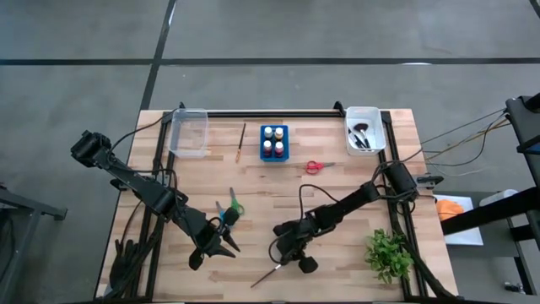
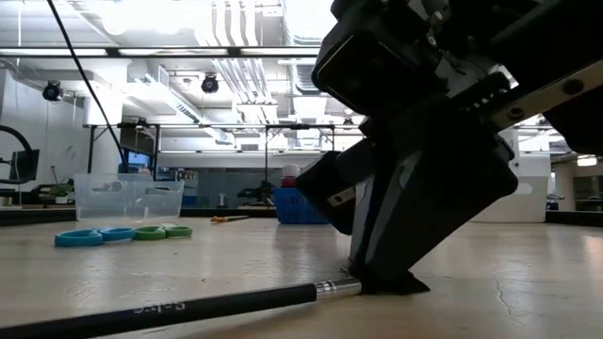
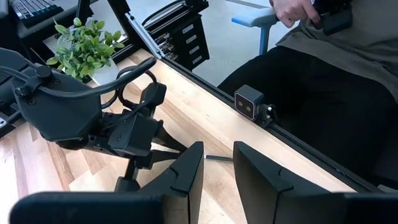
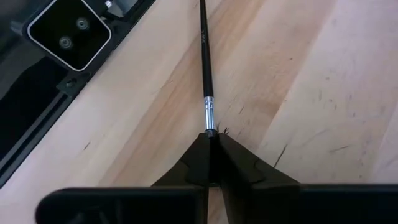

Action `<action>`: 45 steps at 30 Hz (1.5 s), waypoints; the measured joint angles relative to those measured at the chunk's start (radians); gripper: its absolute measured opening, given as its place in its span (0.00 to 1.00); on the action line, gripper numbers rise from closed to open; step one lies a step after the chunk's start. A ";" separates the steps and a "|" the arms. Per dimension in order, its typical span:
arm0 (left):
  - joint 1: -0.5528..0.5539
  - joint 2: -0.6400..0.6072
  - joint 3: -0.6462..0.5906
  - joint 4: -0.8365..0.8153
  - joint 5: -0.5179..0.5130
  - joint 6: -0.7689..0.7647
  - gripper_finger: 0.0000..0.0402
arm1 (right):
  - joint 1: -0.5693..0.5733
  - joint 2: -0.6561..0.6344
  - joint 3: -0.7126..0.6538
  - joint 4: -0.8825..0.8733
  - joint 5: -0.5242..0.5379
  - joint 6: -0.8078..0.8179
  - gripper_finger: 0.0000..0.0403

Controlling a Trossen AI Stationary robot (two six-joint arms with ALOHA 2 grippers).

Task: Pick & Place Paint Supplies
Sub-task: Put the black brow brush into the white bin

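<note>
Near the front edge of the wooden table (image 1: 337, 211), the right gripper (image 1: 289, 256) is down at the surface with its two fingers pressed together on the bristle end of a black-handled brush (image 1: 267, 276); the right wrist view shows the dark fingers (image 4: 239, 165) meeting over the tip just past the silver ferrule, while the handle (image 4: 203, 56) runs straight away across the boards toward a small black camera (image 4: 65, 32) at the table's edge; in the low view the brush (image 2: 170, 309) lies flat on the wood with the gripper (image 2: 382, 278) clamped on its end; the left gripper (image 1: 221, 245) hangs just beside it on the left, jaws a narrow way apart and holding nothing, its fingers (image 3: 186, 177) showing a clear gap in the left wrist view; green- and blue-handled scissors (image 1: 229, 208) lie near the left arm, toward the table's middle; red-handled scissors (image 1: 315, 167) lie farther back, right of a blue bottle holder (image 1: 273, 142) that carries small paint bottles; a wooden-handled brush (image 1: 241, 142) lies between that holder and a clear bin (image 1: 188, 133) at the back left; a white bin (image 1: 365, 128) at the back right holds some dark items; a green plant (image 1: 389, 254) stands at the front right corner; a seated person (image 3: 329, 68) shows beyond the table's front edge.
</note>
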State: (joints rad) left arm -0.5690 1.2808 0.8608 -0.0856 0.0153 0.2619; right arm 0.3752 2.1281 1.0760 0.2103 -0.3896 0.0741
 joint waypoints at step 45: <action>0.000 0.000 -0.003 -0.001 0.000 0.000 0.24 | 0.072 -0.196 -0.066 -0.117 0.390 -0.131 0.03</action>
State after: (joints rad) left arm -0.5694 1.2804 0.8577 -0.0864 0.0154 0.2615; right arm 0.4468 1.9322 1.0096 0.0933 0.0006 -0.0566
